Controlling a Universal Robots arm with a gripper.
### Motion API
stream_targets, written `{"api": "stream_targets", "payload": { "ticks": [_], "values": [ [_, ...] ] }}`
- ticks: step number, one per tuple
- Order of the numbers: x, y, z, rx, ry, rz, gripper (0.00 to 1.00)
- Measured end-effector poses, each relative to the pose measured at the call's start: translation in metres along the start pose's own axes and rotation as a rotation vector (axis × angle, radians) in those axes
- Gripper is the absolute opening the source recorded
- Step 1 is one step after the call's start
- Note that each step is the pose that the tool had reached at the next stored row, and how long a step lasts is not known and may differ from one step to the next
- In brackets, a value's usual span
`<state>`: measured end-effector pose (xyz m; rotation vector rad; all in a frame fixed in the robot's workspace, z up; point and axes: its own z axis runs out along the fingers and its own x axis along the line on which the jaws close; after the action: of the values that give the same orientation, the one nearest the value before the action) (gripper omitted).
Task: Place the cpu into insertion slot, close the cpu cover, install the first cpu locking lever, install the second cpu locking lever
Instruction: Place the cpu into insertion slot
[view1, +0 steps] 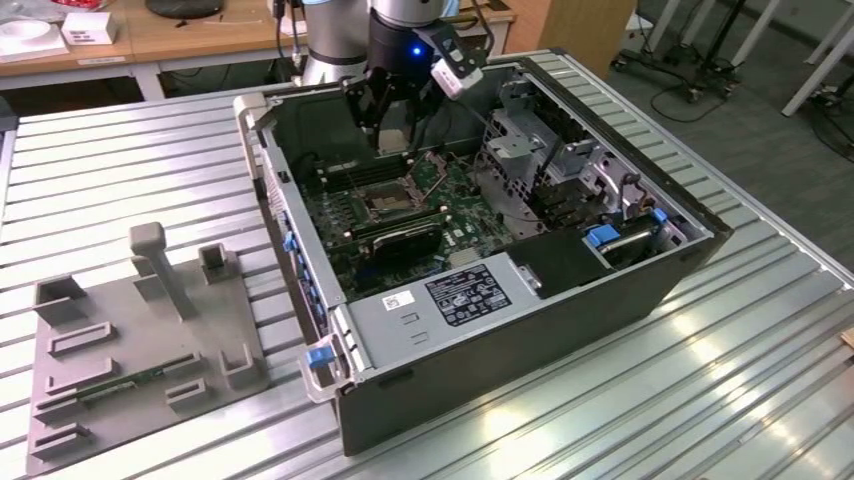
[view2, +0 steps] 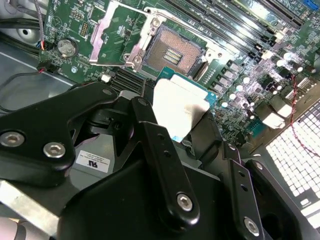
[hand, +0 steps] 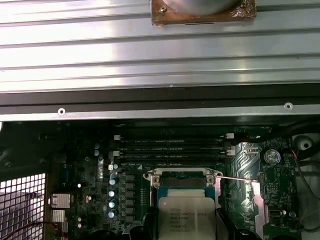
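Fingers (view2: 155, 145): closed on the cpu (view2: 180, 105), gripped by opposite edges, grey face showing.
Gripper (view1: 391, 130): above the motherboard (view1: 461, 205), inside the open computer case (view1: 534, 345).
Insertion slot (view2: 172, 52): bare, near the chip, not touching it.
Cpu cover (view2: 116, 34): swung open beside the slot.

Bright glare on the metal table (view1: 727, 350); dim computer case (view1: 534, 350) interior.
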<state>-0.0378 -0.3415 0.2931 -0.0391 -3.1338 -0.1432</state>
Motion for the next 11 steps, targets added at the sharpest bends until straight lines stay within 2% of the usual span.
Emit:
{"api": "stream_targets", "payload": {
  "ticks": [2,5,9,11],
  "values": [
    [0.0000,0.0000,0.0002,-0.0002,-0.0004,0.000,0.54],
    [0.0000,-0.0002,0.0022,-0.0005,-0.0057,-0.001,0.54],
    [0.0000,-0.0007,0.0074,-0.0006,-0.0114,-0.004,0.54],
    [0.0000,-0.0009,0.0096,-0.0006,-0.0122,-0.004,0.54]
  ]
}}
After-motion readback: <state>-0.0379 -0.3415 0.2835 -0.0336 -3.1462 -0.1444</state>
